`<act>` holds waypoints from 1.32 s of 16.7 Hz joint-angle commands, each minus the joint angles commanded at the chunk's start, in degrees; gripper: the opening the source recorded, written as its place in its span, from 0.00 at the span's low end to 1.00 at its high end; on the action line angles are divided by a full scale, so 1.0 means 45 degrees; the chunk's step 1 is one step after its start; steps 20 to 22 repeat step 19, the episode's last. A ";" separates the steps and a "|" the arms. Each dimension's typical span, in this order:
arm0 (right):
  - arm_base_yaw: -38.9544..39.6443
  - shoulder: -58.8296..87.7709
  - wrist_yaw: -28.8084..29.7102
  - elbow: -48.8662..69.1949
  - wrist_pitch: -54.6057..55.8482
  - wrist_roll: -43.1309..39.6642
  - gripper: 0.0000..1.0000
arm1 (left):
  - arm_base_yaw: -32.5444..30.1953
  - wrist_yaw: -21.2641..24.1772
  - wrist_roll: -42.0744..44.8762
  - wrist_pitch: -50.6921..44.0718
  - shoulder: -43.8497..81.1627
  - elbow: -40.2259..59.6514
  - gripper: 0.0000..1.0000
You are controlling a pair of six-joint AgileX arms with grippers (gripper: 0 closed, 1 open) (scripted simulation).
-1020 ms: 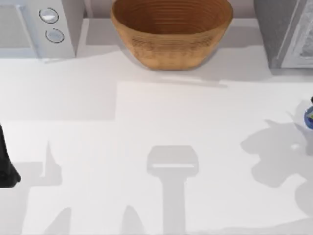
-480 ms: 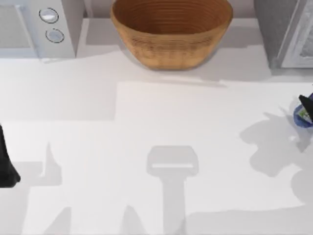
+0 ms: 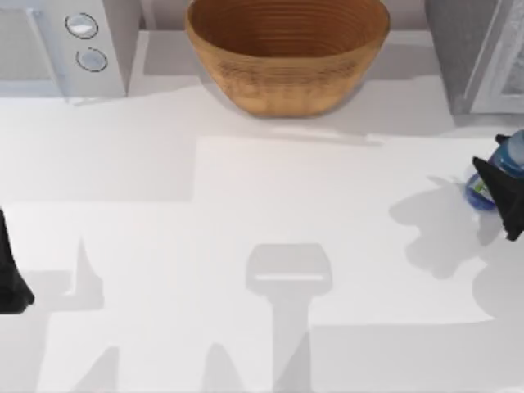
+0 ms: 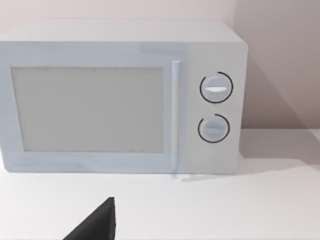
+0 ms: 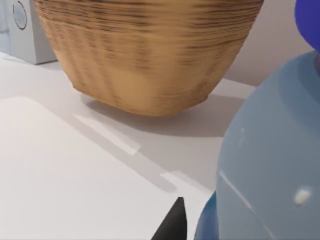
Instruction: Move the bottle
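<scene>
Top view: right gripper [image 3: 501, 195] grips the bottle [image 3: 496, 170] at the table's [image 3: 246, 205] right edge; left gripper [image 3: 11, 274] sits parked far left, jaw state unclear

A woven basket [image 3: 286, 51] stands at the back of the white table [image 3: 246, 205], near the middle — round, tan, ribbed in rings down its inside. A pale microwave [image 3: 61, 45] sits at the table's back left corner, two round dials [image 4: 216, 88] stacked beside its door handle [image 4: 175, 115]. A grey appliance [image 3: 479, 53] occupies the back right corner — close beside the basket.
</scene>
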 joint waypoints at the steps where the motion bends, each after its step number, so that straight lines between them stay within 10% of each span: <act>1: 0.0000 0.0000 0.0000 0.0000 0.0000 0.0000 0.08 | 0.0000 0.0000 0.0000 0.0000 0.0000 0.0000 1.00; 13: 0.0000 0.0000 0.0000 0.0000 0.0000 0.0000 0.98 | 0.0000 0.0000 0.0000 0.0000 0.0000 0.0000 1.00; 22: 0.0000 0.0000 0.0000 0.0000 0.0000 0.0000 1.00 | 0.0000 0.0000 0.0000 0.0000 0.0000 0.0000 1.00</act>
